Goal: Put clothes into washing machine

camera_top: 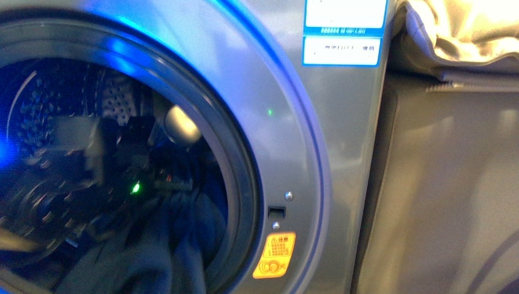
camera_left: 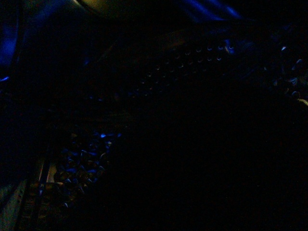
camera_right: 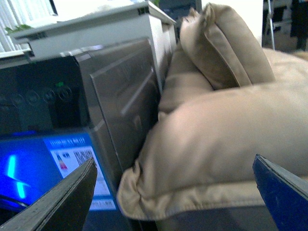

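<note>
Beside the cushion (camera_right: 211, 130), low in the washer (camera_top: 318, 153) drum (camera_top: 116, 98), treat the clothes (camera_top: 177, 251) as soft, floppy, light; pinch a thick fold; note right fingers (camera_right: 62, 197) splayed empty, left fingers unreadable.

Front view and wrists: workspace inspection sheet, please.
Surface: nothing seen.
Job's things: washer, porthole open; clothes, dark, low in the drum mouth.
Clutter: cushion on top of furniture, beside the washer.
Grippers: left arm inside the drum, blurred, jaws unreadable; left wrist view is dark. Right gripper open, empty, facing the cushion.
Cables: nothing seen.
Surroundings: orange sticker and energy label on the washer front.
</note>
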Robot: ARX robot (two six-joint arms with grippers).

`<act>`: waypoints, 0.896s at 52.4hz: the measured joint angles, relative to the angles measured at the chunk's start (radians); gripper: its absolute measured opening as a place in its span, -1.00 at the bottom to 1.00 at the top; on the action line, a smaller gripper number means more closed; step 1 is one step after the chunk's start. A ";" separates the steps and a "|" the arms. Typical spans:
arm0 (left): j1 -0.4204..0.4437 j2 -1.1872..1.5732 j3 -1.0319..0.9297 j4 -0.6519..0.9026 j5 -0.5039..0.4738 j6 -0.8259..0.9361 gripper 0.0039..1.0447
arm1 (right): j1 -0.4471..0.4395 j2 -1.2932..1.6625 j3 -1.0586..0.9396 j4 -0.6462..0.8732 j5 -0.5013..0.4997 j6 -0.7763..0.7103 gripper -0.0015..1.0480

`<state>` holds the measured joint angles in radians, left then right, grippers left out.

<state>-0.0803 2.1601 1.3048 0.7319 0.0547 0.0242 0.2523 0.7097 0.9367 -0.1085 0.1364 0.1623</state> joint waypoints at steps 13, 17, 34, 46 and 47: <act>0.006 0.054 0.115 -0.056 -0.024 -0.010 -0.83 | -0.021 -0.111 -0.203 -0.012 0.082 -0.117 0.32; 0.006 0.072 0.146 -0.066 -0.031 -0.010 -0.83 | -0.048 -0.164 -0.298 0.027 0.056 -0.137 0.08; -0.001 0.151 0.274 -0.120 -0.053 -0.010 -0.83 | -0.134 -0.298 -0.542 0.126 -0.030 -0.156 -0.76; -0.001 0.223 0.397 -0.176 -0.070 -0.022 -0.83 | -0.248 -0.376 -0.661 0.167 -0.130 -0.161 -0.95; -0.001 0.227 0.404 -0.179 -0.072 -0.022 -0.83 | -0.248 -0.382 -0.671 0.170 -0.130 -0.161 -0.95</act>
<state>-0.0814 2.3867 1.7084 0.5529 -0.0174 0.0021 0.0044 0.3275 0.2653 0.0616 0.0063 0.0017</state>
